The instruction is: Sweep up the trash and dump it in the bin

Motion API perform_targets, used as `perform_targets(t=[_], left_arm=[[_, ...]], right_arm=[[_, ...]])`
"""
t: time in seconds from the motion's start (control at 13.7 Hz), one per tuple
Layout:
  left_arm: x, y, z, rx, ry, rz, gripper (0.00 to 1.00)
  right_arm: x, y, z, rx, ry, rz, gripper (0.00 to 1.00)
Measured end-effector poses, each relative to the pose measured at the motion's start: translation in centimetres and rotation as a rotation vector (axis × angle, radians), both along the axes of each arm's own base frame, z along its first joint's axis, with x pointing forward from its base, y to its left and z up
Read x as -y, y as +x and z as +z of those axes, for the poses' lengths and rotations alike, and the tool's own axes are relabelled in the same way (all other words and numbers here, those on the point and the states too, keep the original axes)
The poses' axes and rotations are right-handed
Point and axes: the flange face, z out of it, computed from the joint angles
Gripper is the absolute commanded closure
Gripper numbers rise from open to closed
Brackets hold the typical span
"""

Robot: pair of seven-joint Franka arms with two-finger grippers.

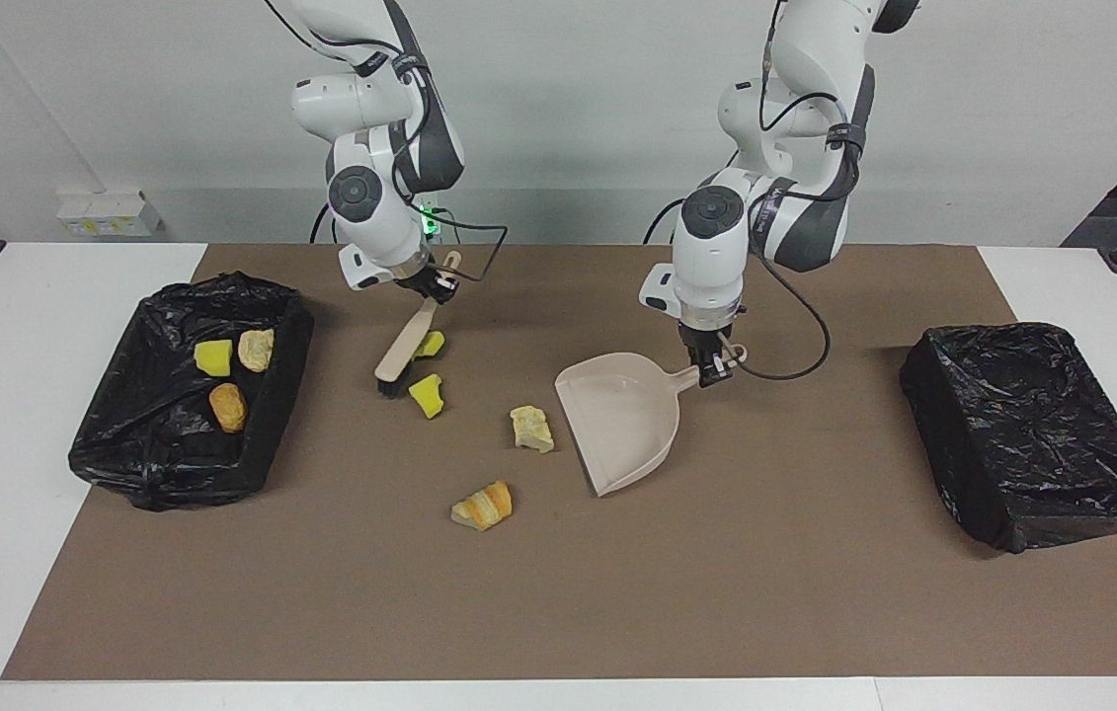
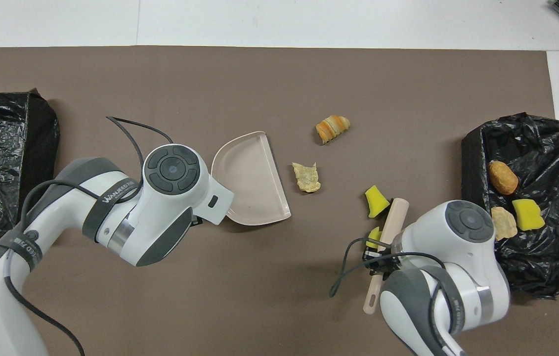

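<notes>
On the brown mat (image 1: 815, 592), the right gripper (image 1: 435, 286) holds the brush (image 1: 402, 348) tight, the left gripper (image 1: 713, 372) holds the dustpan (image 1: 622, 425), and the trash (image 1: 427, 394) looks light and squishy, easy to push

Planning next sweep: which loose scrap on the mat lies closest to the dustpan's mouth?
The pale tan lump, right beside the dustpan; the striped orange one and both yellow chunks lie farther off.

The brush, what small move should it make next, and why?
Probably a short stroke toward the dustpan. The right gripper holds the brush tilted, bristles down beside two yellow chunks on the mat. The left gripper holds the dustpan by its handle, empty, mouth facing them. A tan lump lies just before its lip.
</notes>
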Motion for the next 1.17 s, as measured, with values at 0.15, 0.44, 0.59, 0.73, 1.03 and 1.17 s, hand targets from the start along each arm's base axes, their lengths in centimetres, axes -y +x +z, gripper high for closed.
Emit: perform_targets(t=[0.15, 0.44, 0.59, 0.73, 1.03, 1.17], left_arm=[[0.0, -0.1, -0.1, -0.006, 0.005, 0.000, 1.00], [-0.1, -0.3, -0.2, -0.023, 0.018, 0.001, 1.00], [-0.1, -0.4, -0.2, -0.025, 0.020, 0.001, 1.00], [-0.1, -0.4, -0.3, -0.026, 0.021, 0.001, 1.00], [-0.1, -0.4, -0.3, -0.027, 0.022, 0.001, 1.00], [-0.1, -0.4, -0.3, -0.028, 0.022, 0.001, 1.00]], right_arm=[[-3.3, 2.5, 0.3, 0.013, 0.003, 0.011, 1.00], [-10.9, 6.0, 0.6, 0.018, 0.048, 0.060, 1.00], [-12.4, 7.6, 1.1, 0.004, 0.071, 0.063, 1.00], [-14.5, 8.1, 1.0, -0.002, 0.097, 0.083, 1.00], [-19.4, 8.3, 1.2, -0.031, 0.294, 0.162, 1.00], [-19.8, 8.7, 2.0, -0.021, 0.426, 0.208, 1.00]])
